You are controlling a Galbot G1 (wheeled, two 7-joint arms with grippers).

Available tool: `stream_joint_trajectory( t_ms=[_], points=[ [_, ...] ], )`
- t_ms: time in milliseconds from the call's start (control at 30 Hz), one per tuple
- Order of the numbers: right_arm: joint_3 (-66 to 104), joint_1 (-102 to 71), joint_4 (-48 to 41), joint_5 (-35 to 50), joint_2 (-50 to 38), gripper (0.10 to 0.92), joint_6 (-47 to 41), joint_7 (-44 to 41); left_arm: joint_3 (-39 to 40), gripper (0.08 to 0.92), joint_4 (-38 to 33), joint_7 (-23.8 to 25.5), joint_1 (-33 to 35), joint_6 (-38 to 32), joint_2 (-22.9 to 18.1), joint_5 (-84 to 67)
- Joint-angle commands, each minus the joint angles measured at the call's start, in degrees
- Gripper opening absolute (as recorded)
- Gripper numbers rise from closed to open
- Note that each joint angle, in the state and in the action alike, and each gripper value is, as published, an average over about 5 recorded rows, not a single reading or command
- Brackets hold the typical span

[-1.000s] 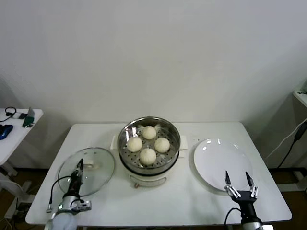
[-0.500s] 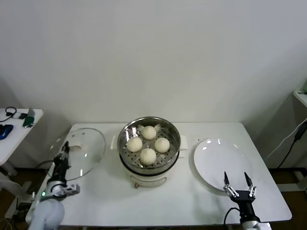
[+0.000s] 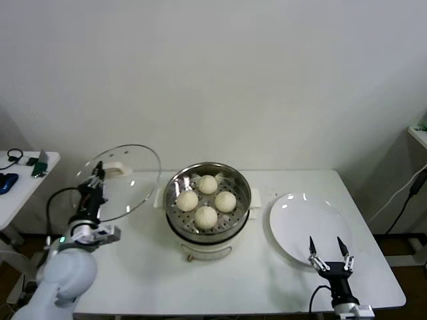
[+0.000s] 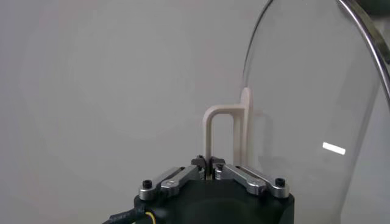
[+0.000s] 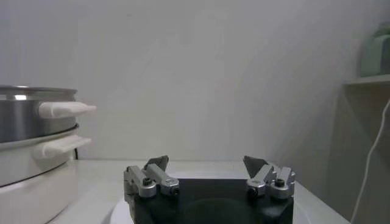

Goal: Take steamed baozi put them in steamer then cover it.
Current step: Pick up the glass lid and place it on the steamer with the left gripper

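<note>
Several cream-white baozi (image 3: 206, 198) sit on the perforated tray inside the steel steamer (image 3: 176, 211) at the table's middle. My left gripper (image 3: 95, 175) is shut on the cream-white handle (image 4: 220, 137) of the glass cover (image 3: 130, 180), holding it tilted in the air to the left of the steamer, clear of the table. In the left wrist view the cover (image 4: 317, 97) stands on edge beyond the jaws. My right gripper (image 3: 326, 250) is open and empty near the table's front right, over the near rim of the white plate. The steamer's side (image 5: 30, 152) shows in the right wrist view.
An empty white plate (image 3: 293, 217) lies right of the steamer. A small side table (image 3: 20, 180) with cables and small items stands at far left. The white table (image 3: 260, 287) has bare surface in front.
My left gripper has lifted the cover off the table's left side, raising and tilting it up and toward the steamer. The right gripper has barely shifted.
</note>
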Motion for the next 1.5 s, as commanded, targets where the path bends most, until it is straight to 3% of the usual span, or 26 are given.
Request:
stream_joint_trajectory(
  t_ms=[33,367,533,800,1033,1500],
  points=[
    [-0.3,0.9,-0.7,-0.4,0.1,0.823,0.6,0.2,18.8,0.14,-8.5,12.1,-10.3,15.3,0.0,7.5],
    [-0.4,2.4,-3.2,-0.1,-0.3,0.823,2.4,0.2,31.2,0.14,-5.1,20.8,-15.5,18.5,-11.8,24.8],
    [-0.6,3.1,-4.2,-0.2,-0.3,0.823,2.7,0.2,34.2,0.14,-1.8,21.6,-17.7,18.7,-17.8,29.6],
    [-0.6,3.1,-5.4,0.0,-0.8,0.823,3.3,0.2,35.8,0.14,3.3,20.9,-19.3,19.1,-23.5,33.2],
    [-0.4,3.1,-5.7,0.1,-0.8,0.823,3.5,0.3,36.1,0.14,5.9,19.0,-16.1,17.2,-26.9,38.0],
    [-0.3,3.4,-6.3,0.0,-0.5,0.823,3.9,0.4,34.3,0.14,9.7,15.3,-12.6,15.4,-29.0,41.9]
  ],
)
